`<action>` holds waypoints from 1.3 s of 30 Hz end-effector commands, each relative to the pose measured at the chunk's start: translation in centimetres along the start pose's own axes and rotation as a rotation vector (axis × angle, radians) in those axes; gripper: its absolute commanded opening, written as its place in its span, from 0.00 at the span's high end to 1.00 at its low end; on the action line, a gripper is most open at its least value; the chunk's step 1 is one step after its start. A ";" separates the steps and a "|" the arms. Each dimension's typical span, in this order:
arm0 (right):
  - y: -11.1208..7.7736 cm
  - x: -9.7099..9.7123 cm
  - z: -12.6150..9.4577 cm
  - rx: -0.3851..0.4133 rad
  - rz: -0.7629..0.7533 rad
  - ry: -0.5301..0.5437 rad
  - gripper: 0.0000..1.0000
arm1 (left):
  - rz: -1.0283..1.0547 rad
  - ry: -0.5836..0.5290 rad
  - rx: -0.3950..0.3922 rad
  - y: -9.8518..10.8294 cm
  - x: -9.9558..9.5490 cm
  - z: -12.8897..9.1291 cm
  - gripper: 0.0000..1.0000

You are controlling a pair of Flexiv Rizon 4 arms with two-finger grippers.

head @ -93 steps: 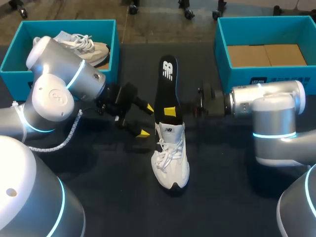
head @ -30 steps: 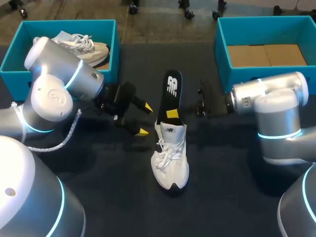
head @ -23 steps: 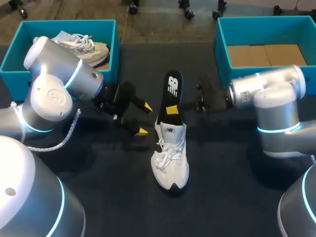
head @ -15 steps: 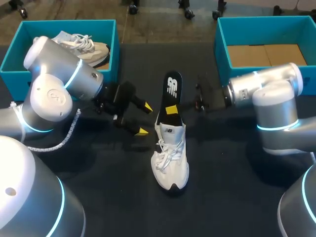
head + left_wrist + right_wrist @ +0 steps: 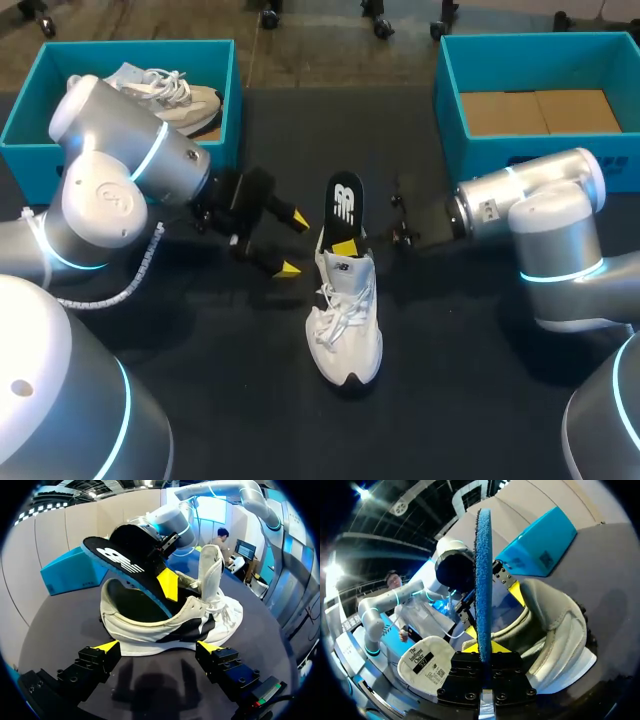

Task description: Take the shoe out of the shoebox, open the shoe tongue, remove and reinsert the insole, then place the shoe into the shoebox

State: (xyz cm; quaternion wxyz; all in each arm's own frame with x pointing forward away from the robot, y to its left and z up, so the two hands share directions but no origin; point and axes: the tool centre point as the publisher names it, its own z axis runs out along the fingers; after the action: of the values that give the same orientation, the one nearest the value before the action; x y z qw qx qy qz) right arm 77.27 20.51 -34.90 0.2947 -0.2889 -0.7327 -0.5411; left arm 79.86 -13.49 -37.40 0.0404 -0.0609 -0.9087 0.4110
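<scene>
On the table (image 5: 450, 380), right tool (image 5: 345, 246) clamps one insole (image 5: 343, 200) in one shoe (image 5: 346, 325); left tool (image 5: 294, 244) gapes.

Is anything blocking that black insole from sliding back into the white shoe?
Nothing visible does. The insole, pinched in the right gripper, already dips into the shoe, and the tongue stands upright, clear of the opening.

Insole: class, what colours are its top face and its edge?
The insole is black on top, blue-edged; clearest in the left wrist view.
</scene>
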 end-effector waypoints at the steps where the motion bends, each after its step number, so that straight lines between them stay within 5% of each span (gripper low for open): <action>1: -0.6 -0.3 0.6 0.008 0.013 0.007 1.00 | -0.003 -0.002 -0.004 0.1 0.1 0.1 0.00; 8: 0.3 -0.1 -0.1 0.016 -0.007 -0.009 0.76 | 0.000 0.004 -0.003 0.1 0.3 0.2 0.00; 19: 2.4 0.3 -1.4 0.034 -0.043 -0.041 0.69 | -0.004 -0.003 0.002 0.3 0.3 -0.2 0.00; 28: 3.8 -0.2 -1.7 0.051 -0.070 -0.040 0.71 | -0.001 -0.001 0.001 0.3 0.4 -0.3 0.00; 30: 3.8 -0.4 -1.5 0.060 -0.064 -0.034 0.82 | 0.000 0.000 0.000 0.3 0.5 -0.3 0.00; 31: 3.8 -0.5 -1.4 0.064 -0.058 -0.033 0.98 | 0.000 0.000 0.000 0.3 0.5 -0.3 0.00; 39: 2.3 -0.4 -0.9 0.063 -0.014 -0.012 1.00 | 0.006 0.003 -0.002 0.1 0.7 -0.3 0.00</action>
State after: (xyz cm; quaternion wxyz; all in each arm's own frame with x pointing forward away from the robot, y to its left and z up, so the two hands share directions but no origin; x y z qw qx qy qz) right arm 79.68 19.90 -33.01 0.2937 -0.2754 -0.7551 -0.5174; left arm 79.43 -13.15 -37.42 0.0414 -0.0640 -0.9083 0.4113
